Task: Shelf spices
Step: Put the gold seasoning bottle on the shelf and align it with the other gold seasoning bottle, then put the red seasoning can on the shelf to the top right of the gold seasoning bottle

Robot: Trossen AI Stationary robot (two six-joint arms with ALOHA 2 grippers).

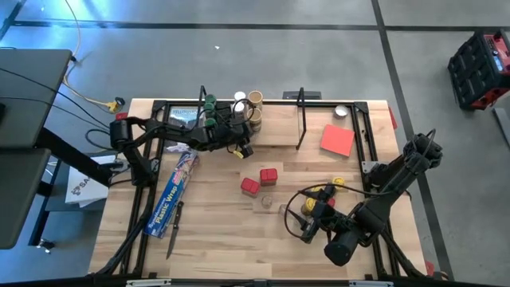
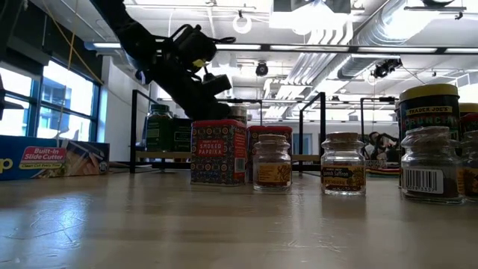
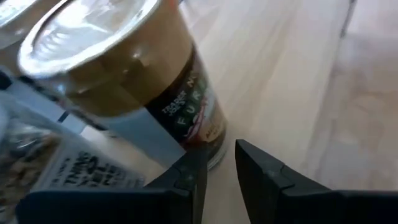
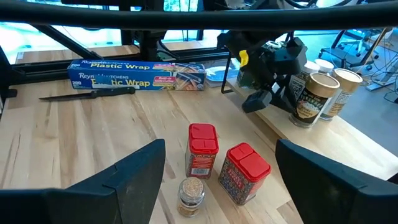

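Overhead, I am reaching my left pincer (image 1: 241, 147) along the shelf (image 1: 279, 131) at the far side of the desk (image 1: 215, 239), just beside the cluster of jars (image 1: 247, 102) at the shelf's left end. My right pincer (image 1: 307, 227) is waiting near the front right, by the yellow-lidded jars (image 1: 327, 191). Two red tins (image 1: 260, 181) and a small clear jar (image 1: 267, 201) are sitting mid-desk, not yet shelved; the blue wrap box (image 1: 175, 191) is lying at the left.

Level with the desk, the nearer tin (image 2: 218, 152) is showing "SMOKED PAPRIKA", the box (image 2: 52, 159) "Built-In Slide Cutter", and a dark jar (image 2: 428, 142) at the right "TRADER JOE'S".

Past my left wrist, my fingers (image 3: 261, 177) are standing almost together with only a thin gap, gripping nothing. A tan jar with a pale lid (image 3: 124, 81) is sitting on the board right ahead, its label starting "FUR"; the rest I cannot read. I judge a jar placing is just ending: I should be backing straight away and lifting clear, so a fingertip is not clipping that jar's base and tipping it into its neighbours.

Past my right wrist, my fingers (image 4: 130, 174) are spread wide and empty, framing both tins (image 4: 202, 149) and the clear jar (image 4: 191, 194). The box (image 4: 137, 74) reads "Reynolds Kitchens Plastic Wrap".
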